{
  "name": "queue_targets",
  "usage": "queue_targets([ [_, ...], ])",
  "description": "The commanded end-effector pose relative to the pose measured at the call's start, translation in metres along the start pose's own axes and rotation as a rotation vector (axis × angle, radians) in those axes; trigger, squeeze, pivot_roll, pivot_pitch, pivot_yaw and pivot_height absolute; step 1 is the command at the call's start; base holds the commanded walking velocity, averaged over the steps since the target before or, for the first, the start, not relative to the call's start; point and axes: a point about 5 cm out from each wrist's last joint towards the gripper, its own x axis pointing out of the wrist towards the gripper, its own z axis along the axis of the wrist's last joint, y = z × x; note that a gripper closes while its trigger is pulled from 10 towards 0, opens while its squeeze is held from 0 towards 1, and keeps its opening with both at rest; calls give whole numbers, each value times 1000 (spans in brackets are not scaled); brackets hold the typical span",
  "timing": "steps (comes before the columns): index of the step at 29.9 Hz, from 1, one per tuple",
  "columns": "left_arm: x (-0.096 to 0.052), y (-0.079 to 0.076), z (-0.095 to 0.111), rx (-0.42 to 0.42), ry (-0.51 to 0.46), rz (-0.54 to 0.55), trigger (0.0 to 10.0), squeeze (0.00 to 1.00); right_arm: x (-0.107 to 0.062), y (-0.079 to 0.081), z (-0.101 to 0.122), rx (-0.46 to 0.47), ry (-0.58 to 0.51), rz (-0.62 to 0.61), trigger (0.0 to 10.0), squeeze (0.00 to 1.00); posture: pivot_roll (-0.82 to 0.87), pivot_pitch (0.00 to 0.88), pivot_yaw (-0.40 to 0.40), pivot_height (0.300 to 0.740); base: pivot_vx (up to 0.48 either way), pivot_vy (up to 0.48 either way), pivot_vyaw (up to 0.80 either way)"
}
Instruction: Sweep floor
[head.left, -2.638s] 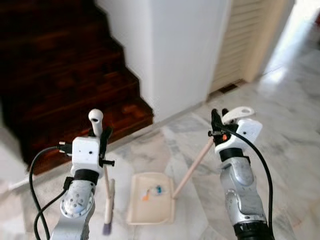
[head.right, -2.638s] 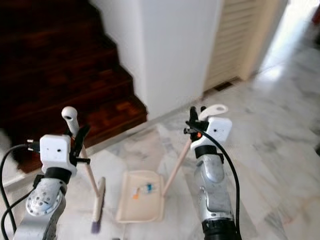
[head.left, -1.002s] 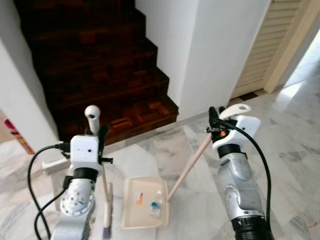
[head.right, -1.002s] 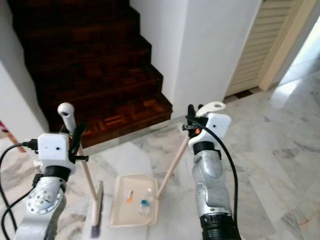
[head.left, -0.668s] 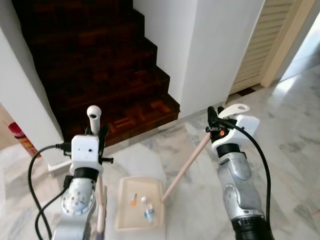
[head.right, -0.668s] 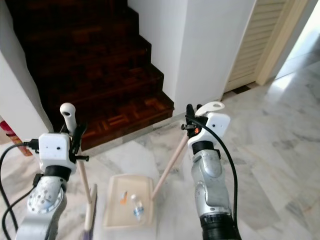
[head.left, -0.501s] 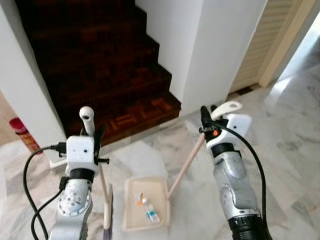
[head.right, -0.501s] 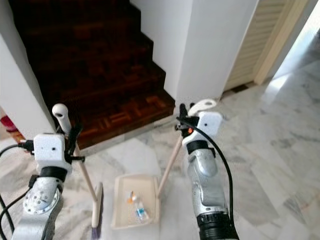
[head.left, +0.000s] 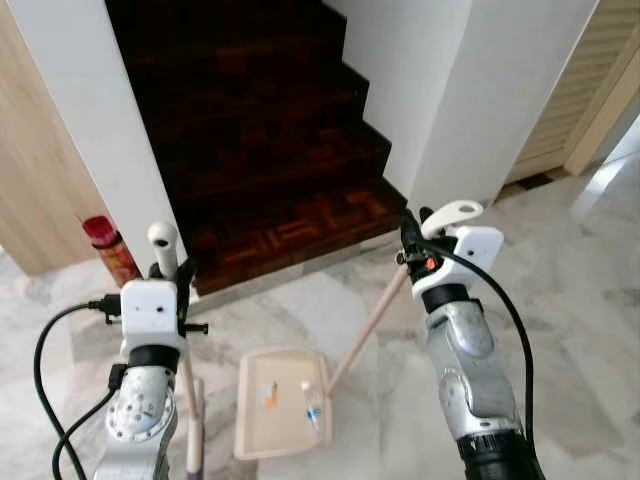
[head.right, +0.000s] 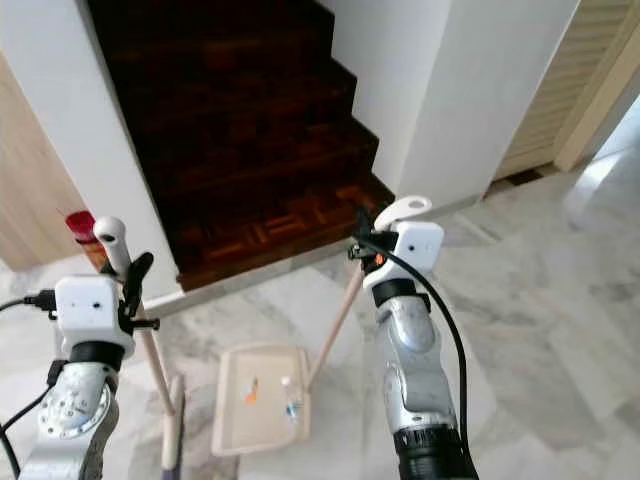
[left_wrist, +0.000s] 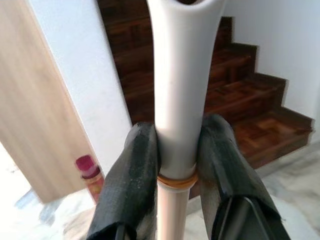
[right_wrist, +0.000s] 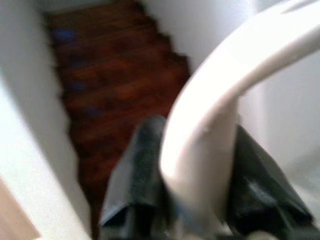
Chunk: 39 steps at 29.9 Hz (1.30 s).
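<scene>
My left gripper (head.left: 170, 272) is shut on the broom's white handle top (left_wrist: 181, 90). The wooden stick runs down to the broom head (head.left: 193, 445) on the marble floor by my left side. My right gripper (head.left: 412, 228) is shut on the white grip (right_wrist: 225, 95) of the dustpan's long wooden handle (head.left: 365, 325). The cream dustpan (head.left: 250, 425) lies flat on the floor between my arms. In it lie a small bottle (head.left: 311, 400) and an orange scrap (head.left: 268, 396).
Dark wooden stairs (head.left: 265, 130) rise straight ahead between a white wall (head.left: 85, 120) and a white pillar (head.left: 480, 90). A red spray can (head.left: 112, 250) stands by the left wall's foot, beside a wooden panel (head.left: 25, 190). A louvred door (head.left: 600, 70) is at the right.
The camera has swung left, bringing the red can and wooden panel into view. Both grippers keep their hold. The bottle and scrap have shifted a little inside the dustpan.
</scene>
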Motion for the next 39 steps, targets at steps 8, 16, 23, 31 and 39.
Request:
queue_targets([
  [8,0,3,10,11,-61,2,10000,0,6,6,16,14,-73,30,10000,0,38,23,-35,740,0,349,266],
  [16,0,0,10,9,-63,-7,10000,0,4,6,16,0,-72,34,10000,0,37,4,-34,740,0,352,0],
  [23,-1,0,10,14,-69,-17,10000,0,4,8,15,13,-74,42,10000,0,45,0,-33,740,0,354,450],
  [31,-1,0,10,21,-70,-24,10000,0,4,10,14,18,-71,50,10000,0,49,0,-29,740,0,354,0],
  [39,1,-2,13,24,-79,-32,10000,0,5,12,14,22,-69,60,10000,0,53,0,-28,740,0,353,280],
])
